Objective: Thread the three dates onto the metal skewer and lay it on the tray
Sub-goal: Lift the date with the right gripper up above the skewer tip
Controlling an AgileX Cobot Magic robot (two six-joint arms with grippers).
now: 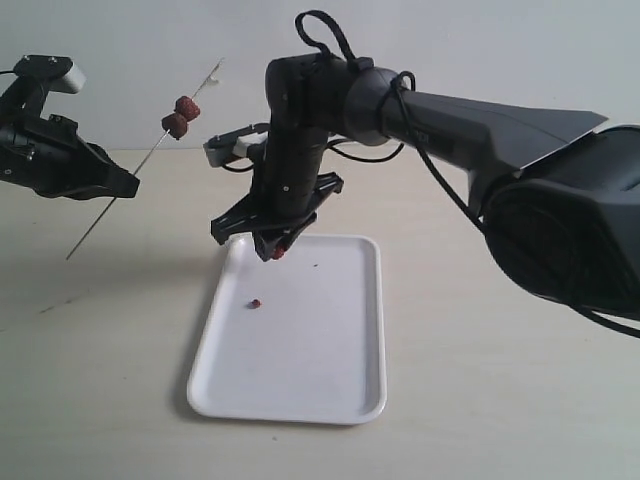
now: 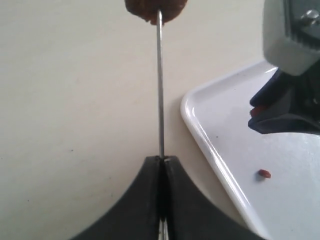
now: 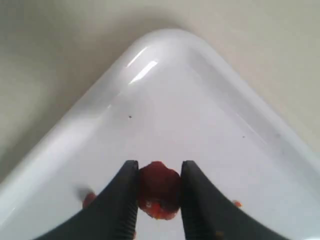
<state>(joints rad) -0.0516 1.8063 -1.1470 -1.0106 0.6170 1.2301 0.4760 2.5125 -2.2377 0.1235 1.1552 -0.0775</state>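
My left gripper (image 1: 128,186) is shut on the thin metal skewer (image 1: 140,165), holding it slanted in the air at the left. Two dates (image 1: 181,115) sit threaded on its upper half; one date (image 2: 156,9) shows at the rod's far end in the left wrist view, above the skewer (image 2: 160,85). My right gripper (image 1: 277,246) hangs over the far left corner of the white tray (image 1: 355,385) and is shut on the third date (image 3: 158,189), red-brown and squeezed between both fingers, a few centimetres above the tray floor (image 3: 200,125).
A tiny reddish crumb (image 1: 256,302) lies on the tray's left part, also visible as a crumb (image 2: 264,173) in the left wrist view. Smaller red specks (image 3: 88,199) lie on the tray near the right fingers. The pale tabletop (image 1: 480,400) surrounds the tray.
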